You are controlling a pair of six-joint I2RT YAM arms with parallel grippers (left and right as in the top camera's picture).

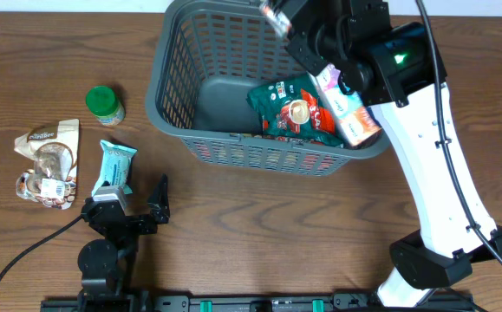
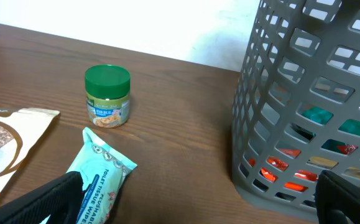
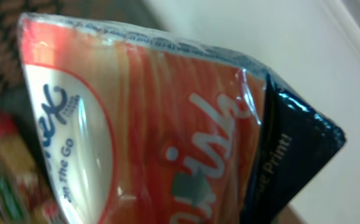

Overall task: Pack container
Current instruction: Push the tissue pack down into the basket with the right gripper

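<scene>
The right claw [image 1: 327, 76] grasps an orange-white packet [image 1: 355, 117] above the far rim of the grey basket [image 1: 168, 104], at the far side of the counter [image 1: 277, 225]. If released here, the packet may catch the rim and fall outside. The left claw [image 2: 195, 198] is spread open.

Dark wooden table [image 1: 259, 225], white wall [image 2: 167, 28]
</scene>
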